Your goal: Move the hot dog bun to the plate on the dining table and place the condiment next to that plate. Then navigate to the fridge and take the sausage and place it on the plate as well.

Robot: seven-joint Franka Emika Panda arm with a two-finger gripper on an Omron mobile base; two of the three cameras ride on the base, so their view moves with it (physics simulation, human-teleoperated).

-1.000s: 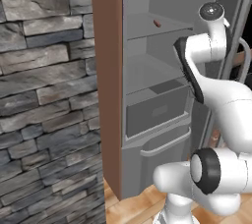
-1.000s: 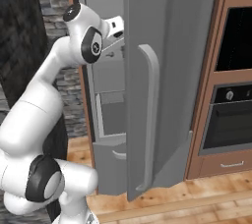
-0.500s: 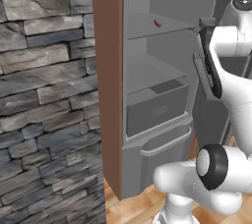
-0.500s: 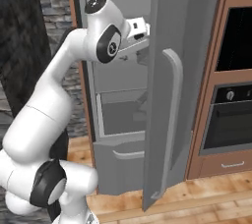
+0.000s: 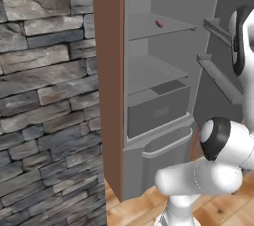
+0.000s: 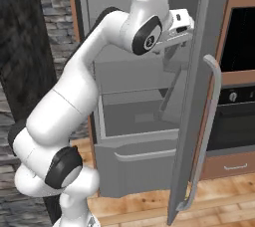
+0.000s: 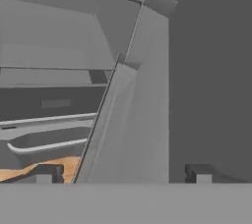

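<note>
well apart: sausage (image 5: 158, 23) on fridge (image 5: 149, 96) shelf, end effector (image 7: 123, 174) spread wide, empty.

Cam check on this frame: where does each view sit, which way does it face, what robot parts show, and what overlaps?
Left base view: behind the arm to its left, facing the open fridge; sausage on an upper shelf, stone wall at left; arm links at right.
Right base view: behind the arm to its right, facing the fridge door and its handle, oven at right; whole arm, hand at the door's inner side.
Hand view: on the hand, looking along the door's inner shelves; spread fingers at bottom.
Shared: all three show the fridge drawer.
</note>
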